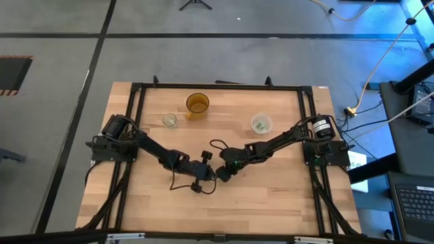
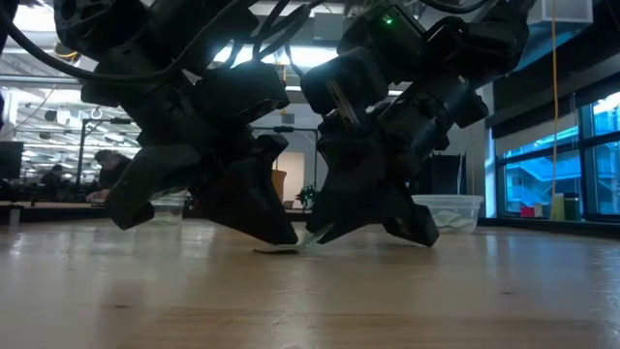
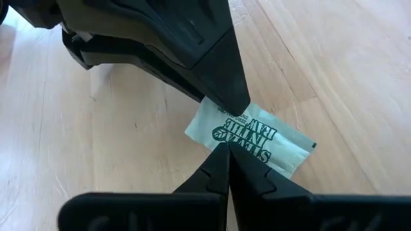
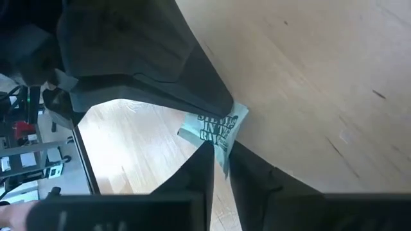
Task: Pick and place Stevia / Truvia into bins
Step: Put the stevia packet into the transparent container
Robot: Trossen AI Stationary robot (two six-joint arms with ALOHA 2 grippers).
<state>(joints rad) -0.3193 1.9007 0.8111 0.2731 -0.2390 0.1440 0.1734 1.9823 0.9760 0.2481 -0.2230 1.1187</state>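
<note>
Both arms are meeting in the middle of the worktop [image 1: 271, 196], tip to tip, over one Stevia packet [image 3: 250, 138]. The packet is lying almost flat on the wood, with one end lifting a little in the low view.

The left gripper [image 3: 226, 154] is pointing down at the packet with its two fingers pressed together, so it is closed to a point. Its tip is at the near edge of the packet, holding it by that edge.

The right gripper [image 4: 218, 149] is coming at the packet from the other side. Its fingers are nearly together and the edge of the packet is sitting between them, so I think it is pinching the paper.

What matters most is this: the packet is lying right between the two tips, and its long side is running across, not along the line of the arms. Both are equally near it.

The wide clear cup [image 1: 261, 123] is sitting on the right arm's side, and the small glass cup [image 1: 169, 120] on the left arm's side. So I think the right arm is the one that should be lifting, toward the wide cup, once the left tip is letting go.
</note>
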